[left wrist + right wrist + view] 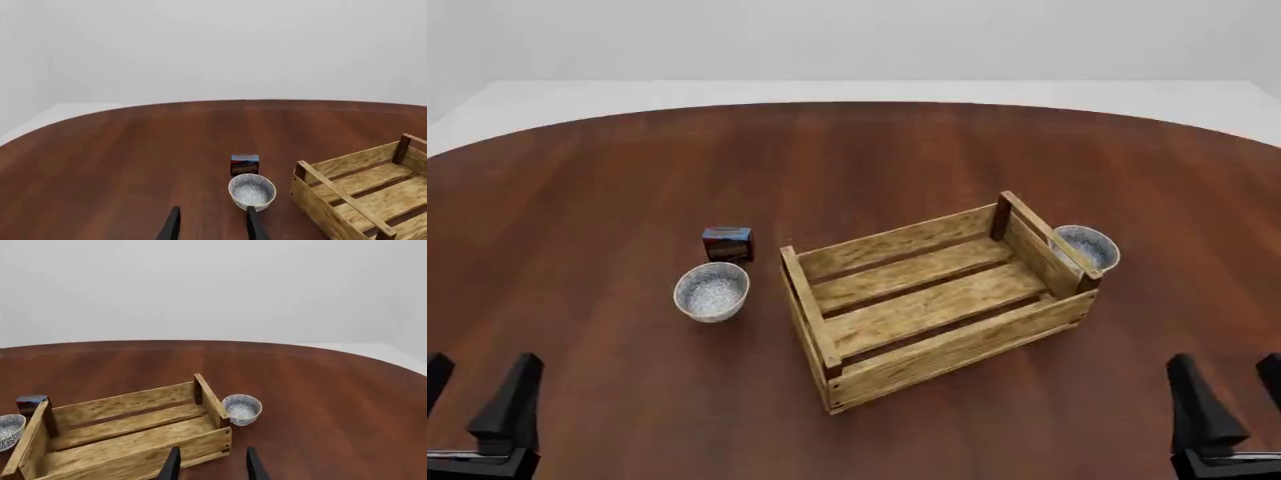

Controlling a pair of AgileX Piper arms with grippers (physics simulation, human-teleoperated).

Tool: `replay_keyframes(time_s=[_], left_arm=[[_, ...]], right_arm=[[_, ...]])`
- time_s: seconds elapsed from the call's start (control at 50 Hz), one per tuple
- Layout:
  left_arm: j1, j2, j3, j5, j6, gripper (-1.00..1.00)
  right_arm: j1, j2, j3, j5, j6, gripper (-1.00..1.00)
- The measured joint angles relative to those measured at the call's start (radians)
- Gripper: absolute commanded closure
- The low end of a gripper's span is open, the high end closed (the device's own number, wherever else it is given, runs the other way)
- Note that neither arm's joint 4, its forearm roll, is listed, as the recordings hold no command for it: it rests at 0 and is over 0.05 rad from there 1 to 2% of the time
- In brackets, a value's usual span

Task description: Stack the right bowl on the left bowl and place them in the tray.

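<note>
While both your grippers, left gripper [478, 400] and right gripper [1228, 400], wait wide apart and hold nothing, the right bowl [1086, 248] sits touching the tray [941, 345] outer wall; your finger may hit that wall. The left bowl [711, 291] stands near a small box [727, 243].

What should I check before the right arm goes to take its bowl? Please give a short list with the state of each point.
1. Right gripper open and holding nothing: ok.
2. Left gripper open, away from the bowls: ok.
3. Right bowl upright, on the table: ok.
4. Room around the right bowl: not ok, it stands right against the tray end wall.
5. Left bowl upright, nothing in it: ok.
6. Tray holds nothing: ok.
</note>
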Motion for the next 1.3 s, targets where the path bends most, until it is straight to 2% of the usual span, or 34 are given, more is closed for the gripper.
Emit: replay_keyframes(time_s=[0.22, 0.4, 0.94, 1.3], left_arm=[[0.003, -0.01, 0.004, 0.012, 0.0, -1.0], [-0.004, -0.012, 0.004, 0.014, -0.003, -1.0], [-0.025, -0.022, -0.005, 0.032, -0.008, -1.0], [-0.029, -0.027, -0.02, 0.048, -0.009, -1.0]], right_arm=[[0.015, 0.026, -0.042, 0.034, -0.002, -1.0], [0.049, 0.154, -0.133, 0.048, 0.013, -1.0], [0.031, 0.568, -0.555, 0.227, -0.019, -1.0], [0.007, 0.88, -0.819, 0.31, -0.042, -1.0]])
